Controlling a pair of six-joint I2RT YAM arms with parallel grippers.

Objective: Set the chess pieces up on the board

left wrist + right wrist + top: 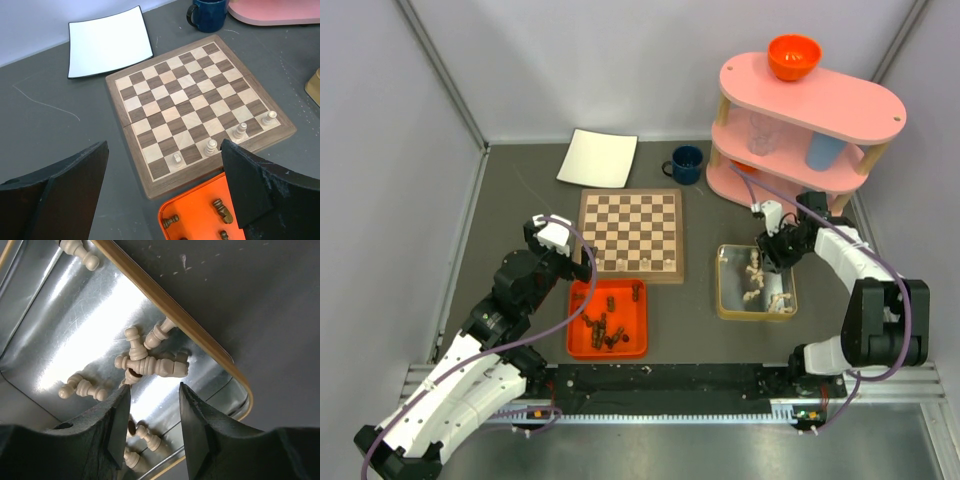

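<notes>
The wooden chessboard lies mid-table. Several pale pieces stand along its near row in the left wrist view, on the board. Dark pieces lie loose in an orange tray in front of the board; some show in the left wrist view. My left gripper is open and empty, hovering over the tray's far left corner and the board's near edge. Pale pieces lie in a metal tin. My right gripper is open just above them, holding nothing; it also shows in the top view.
A white square plate and a dark blue mug sit behind the board. A pink tiered shelf with an orange bowl and cups stands at the back right, close behind the right arm.
</notes>
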